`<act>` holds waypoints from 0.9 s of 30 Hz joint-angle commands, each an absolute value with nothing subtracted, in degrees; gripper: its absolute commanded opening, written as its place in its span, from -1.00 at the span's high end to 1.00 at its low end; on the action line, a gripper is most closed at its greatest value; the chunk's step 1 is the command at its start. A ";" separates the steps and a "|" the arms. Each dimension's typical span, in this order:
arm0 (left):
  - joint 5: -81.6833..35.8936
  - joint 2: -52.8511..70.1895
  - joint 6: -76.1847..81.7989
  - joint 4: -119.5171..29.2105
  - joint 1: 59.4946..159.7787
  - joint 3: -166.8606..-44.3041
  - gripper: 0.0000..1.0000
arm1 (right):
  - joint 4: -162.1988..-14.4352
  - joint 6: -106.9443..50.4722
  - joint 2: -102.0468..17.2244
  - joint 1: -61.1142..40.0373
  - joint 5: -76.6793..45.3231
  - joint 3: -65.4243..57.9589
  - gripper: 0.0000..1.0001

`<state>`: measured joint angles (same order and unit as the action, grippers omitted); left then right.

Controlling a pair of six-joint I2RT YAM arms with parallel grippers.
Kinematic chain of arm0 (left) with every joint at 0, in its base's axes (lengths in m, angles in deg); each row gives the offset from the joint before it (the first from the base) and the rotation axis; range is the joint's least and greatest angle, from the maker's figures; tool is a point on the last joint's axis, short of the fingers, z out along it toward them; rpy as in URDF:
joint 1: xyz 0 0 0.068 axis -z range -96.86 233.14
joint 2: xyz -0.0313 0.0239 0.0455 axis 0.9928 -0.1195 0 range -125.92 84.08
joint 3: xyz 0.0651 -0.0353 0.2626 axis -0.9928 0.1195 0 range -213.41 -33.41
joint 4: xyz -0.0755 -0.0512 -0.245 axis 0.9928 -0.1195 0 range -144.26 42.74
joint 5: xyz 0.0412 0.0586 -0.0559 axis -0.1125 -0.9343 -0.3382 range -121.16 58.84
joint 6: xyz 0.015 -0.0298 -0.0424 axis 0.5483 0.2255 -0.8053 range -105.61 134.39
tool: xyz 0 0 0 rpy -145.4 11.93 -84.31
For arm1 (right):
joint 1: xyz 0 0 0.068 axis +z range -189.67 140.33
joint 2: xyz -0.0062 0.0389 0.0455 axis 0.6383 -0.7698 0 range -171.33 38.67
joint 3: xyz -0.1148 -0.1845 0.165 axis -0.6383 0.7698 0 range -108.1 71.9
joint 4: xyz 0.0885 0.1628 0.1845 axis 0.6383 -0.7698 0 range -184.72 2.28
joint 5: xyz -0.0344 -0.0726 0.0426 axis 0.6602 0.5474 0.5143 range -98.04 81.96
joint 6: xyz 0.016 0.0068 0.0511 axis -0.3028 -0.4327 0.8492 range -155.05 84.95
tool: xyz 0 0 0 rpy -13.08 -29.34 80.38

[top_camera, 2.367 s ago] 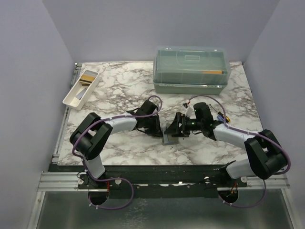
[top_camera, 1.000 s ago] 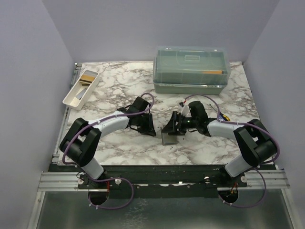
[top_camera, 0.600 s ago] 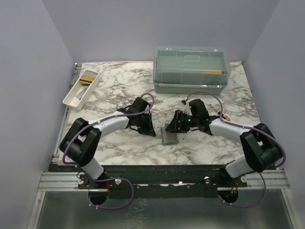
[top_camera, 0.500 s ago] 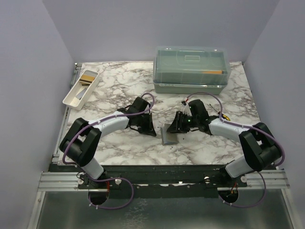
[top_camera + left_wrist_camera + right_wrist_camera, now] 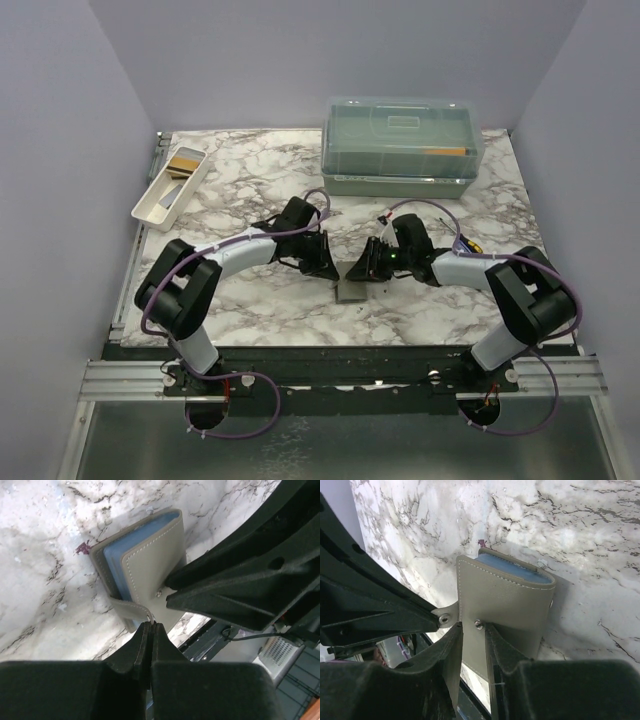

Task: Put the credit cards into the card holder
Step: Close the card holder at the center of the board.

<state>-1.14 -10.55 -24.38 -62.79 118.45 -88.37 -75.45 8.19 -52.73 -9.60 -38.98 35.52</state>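
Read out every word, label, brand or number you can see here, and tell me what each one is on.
No text can be read anywhere.
Card holder: plain stitched cover, no brand or print showing.
Cards in the tray: too small to read.
Clear box: no legible label.

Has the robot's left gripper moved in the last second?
Yes. The left gripper has moved right, away from the white tray, up to the card holder.
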 commanded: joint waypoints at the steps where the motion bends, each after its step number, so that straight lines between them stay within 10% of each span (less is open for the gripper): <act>1: 2.27 -13.69 -26.38 -59.71 118.73 -91.50 1.00 | -76.88 8.29 -55.41 -8.80 -37.45 37.41 0.40; 15: 0.61 -17.32 -26.40 -60.18 119.22 -92.60 1.00 | -88.76 6.51 -47.97 -8.97 -31.72 34.65 0.13; 21: 1.14 -17.23 -25.97 -60.18 119.22 -92.89 1.00 | -89.17 5.29 -49.96 -8.92 -30.10 35.43 0.71; 27: 2.16 -15.48 -25.43 -60.26 120.44 -94.33 1.00 | -82.42 6.46 -54.55 -8.86 -33.10 36.85 0.81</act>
<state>0.66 -16.50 -26.39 -60.67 118.93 -92.00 -82.88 7.17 -50.10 -9.38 -34.17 35.11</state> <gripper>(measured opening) 0.018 0.099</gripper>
